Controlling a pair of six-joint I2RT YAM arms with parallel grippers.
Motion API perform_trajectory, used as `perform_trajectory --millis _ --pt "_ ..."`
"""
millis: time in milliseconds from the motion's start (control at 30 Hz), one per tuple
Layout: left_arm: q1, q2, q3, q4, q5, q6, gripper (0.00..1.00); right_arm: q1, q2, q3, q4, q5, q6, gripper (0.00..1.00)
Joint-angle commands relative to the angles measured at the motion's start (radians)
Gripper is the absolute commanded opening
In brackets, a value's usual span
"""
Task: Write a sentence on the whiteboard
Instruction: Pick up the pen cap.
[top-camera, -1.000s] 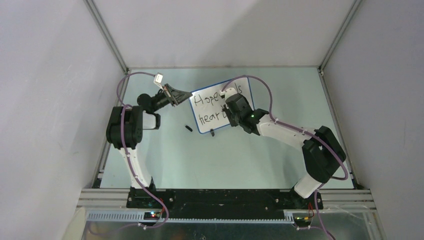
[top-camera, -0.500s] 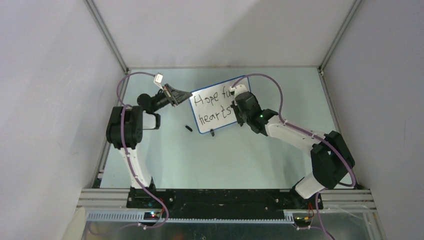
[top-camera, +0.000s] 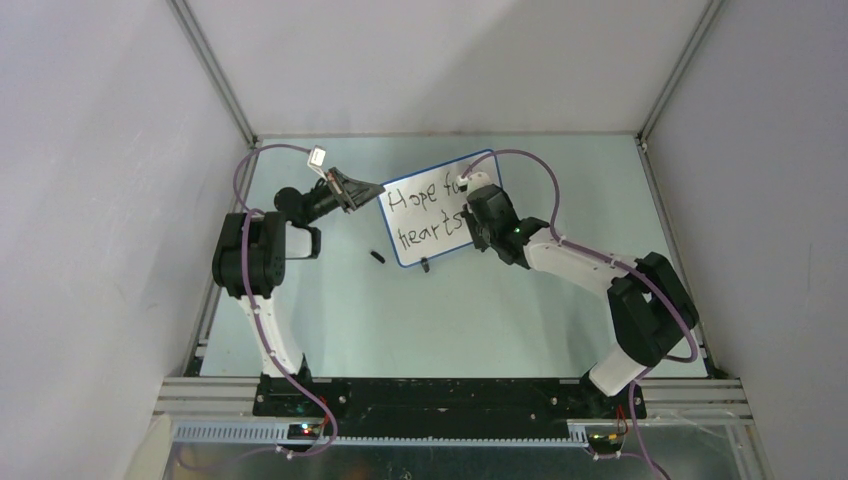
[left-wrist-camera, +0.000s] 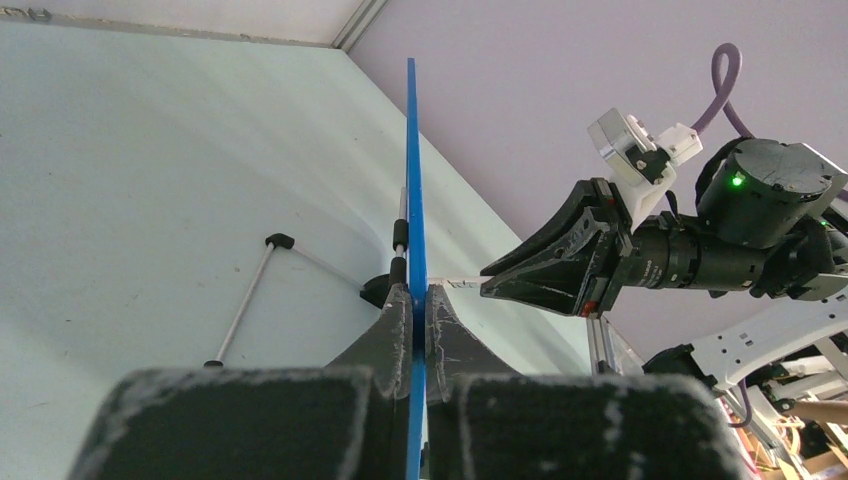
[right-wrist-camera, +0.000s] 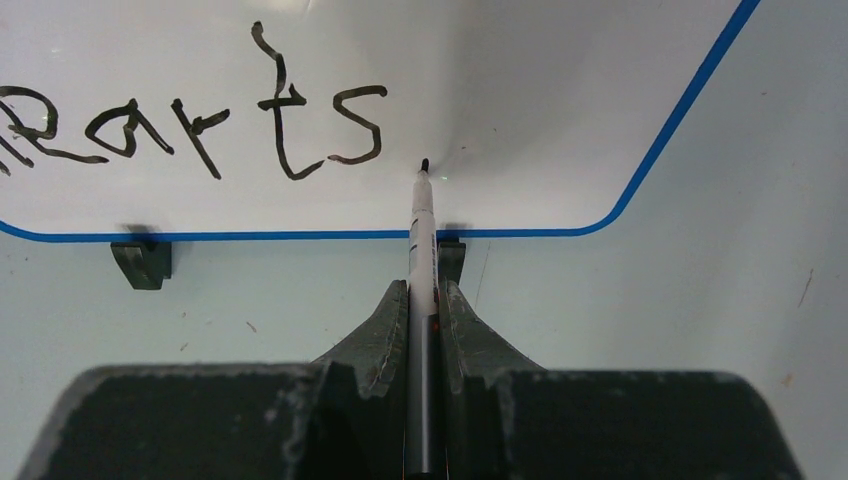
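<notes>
Right gripper (right-wrist-camera: 423, 290): jaws narrow, clamped on a slim marker pen (right-wrist-camera: 423, 235), whose black tip meets the board just right of the final "s".
Small black object (top-camera: 377, 257): on the table (top-camera: 450, 310), near the board's lower left corner.
Left gripper (left-wrist-camera: 417, 295): pinched tight on the board's blue left edge.
Whiteboard (right-wrist-camera: 520, 90): far middle of the table, on black clip feet (right-wrist-camera: 141, 262).
Sentence (right-wrist-camera: 195, 125): "Hope f…" above "hearts", partly hidden by the right arm.

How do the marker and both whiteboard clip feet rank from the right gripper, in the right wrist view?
1. marker, clamped in the right gripper.
2. near clip foot, right beside the marker's barrel.
3. far clip foot, toward the picture's left.
</notes>
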Motion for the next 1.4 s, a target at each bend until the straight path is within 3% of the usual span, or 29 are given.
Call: perform_trajectory --millis 0,200,367,633,867,1000,1100,1167,1367 --pt "-0.014 -0.003 0.014 0.049 0.032 0.002 0.0 -0.008 0.02 0.045 0.036 0.0 0.005 0.0" --pt "-0.014 -0.003 0.013 0.048 0.033 0.002 0.0 -0.008 -0.017 0.046 0.007 0.01 0.014 0.0" --pt "-0.014 -0.004 0.011 0.049 0.03 0.003 0.01 0.003 -0.145 0.0 0.005 0.034 0.014 0.0" --pt "0.013 -0.02 -0.002 0.048 0.025 0.009 0.18 -0.01 -0.246 -0.074 0.063 0.013 0.044 0.0" --pt "0.02 -0.045 -0.017 0.048 0.02 0.017 0.51 -0.018 -0.266 -0.082 0.07 -0.004 0.052 0.0" --pt "0.023 -0.063 -0.031 0.049 0.017 0.025 0.61 -0.02 -0.27 -0.082 0.068 -0.009 0.055 0.0" --pt "0.029 -0.087 -0.046 0.049 0.01 0.033 0.87 -0.023 -0.279 -0.082 0.067 -0.015 0.062 0.0" --pt "0.038 -0.11 -0.065 0.049 -0.003 0.043 0.97 -0.025 -0.297 -0.09 0.07 -0.02 0.072 0.0" --pt "0.085 -0.217 -0.179 0.049 -0.109 0.063 0.99 -0.049 -0.416 -0.181 0.105 -0.145 0.131 0.0"
